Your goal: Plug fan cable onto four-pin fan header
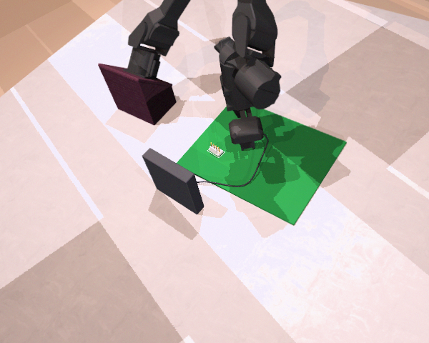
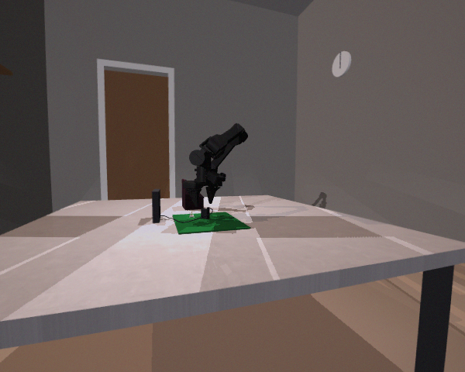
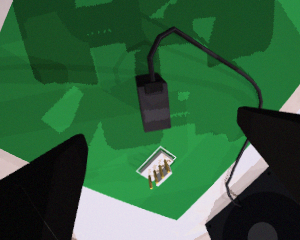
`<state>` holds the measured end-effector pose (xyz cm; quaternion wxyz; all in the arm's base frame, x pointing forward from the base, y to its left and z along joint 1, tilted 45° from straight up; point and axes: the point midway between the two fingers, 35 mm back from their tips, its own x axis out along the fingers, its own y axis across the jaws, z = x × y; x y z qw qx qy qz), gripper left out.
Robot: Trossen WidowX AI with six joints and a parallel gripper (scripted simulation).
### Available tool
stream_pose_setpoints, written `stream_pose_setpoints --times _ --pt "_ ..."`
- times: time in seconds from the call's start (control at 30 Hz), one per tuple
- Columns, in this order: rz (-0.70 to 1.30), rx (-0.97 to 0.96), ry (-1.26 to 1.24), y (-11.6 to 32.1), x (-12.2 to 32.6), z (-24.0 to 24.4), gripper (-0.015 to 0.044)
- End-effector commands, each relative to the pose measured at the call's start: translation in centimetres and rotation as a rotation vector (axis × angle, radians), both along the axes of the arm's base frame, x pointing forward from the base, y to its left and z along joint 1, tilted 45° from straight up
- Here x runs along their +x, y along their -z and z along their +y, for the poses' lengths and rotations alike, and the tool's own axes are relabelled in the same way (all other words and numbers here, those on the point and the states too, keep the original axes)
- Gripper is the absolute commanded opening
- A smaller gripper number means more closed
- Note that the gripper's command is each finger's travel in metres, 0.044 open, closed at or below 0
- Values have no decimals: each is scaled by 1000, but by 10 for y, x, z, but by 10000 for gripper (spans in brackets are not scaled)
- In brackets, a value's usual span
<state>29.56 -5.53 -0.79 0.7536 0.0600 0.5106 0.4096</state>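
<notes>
the gripper point(image 3: 160, 180) hangs over the board point(image 1: 303, 173) with its jaws spread about as wide as they go, holding nothing, probably lined up to drop around the plug point(image 3: 153, 102). the plug lies flat on the green, near the header point(image 3: 157, 168) but apart from it, so the pins stand bare. its cable point(image 1: 240, 184) loops back to the fan point(image 1: 173, 181), upright at the board's edge. pale checked table point(image 2: 304, 256), grey walls, a brown door point(image 2: 136, 136) behind.
</notes>
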Motion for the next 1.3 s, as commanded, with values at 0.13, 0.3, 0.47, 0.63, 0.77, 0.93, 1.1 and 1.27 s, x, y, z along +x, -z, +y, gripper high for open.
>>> stream_pose_setpoints --times 0.13,0.3,0.47,0.63,0.77,0.93,1.1,1.27 --pt "5 7 4 9 1 9 440" --pt "5 7 4 15 2 15 440" --pt "5 8 4 21 3 21 440" --pt "5 9 3 27 4 26 440" --pt "5 10 3 31 4 31 440" --pt "-2 3 -4 29 6 30 387" --pt "-2 3 -4 29 6 30 256" --pt "-2 3 -4 29 6 30 125"
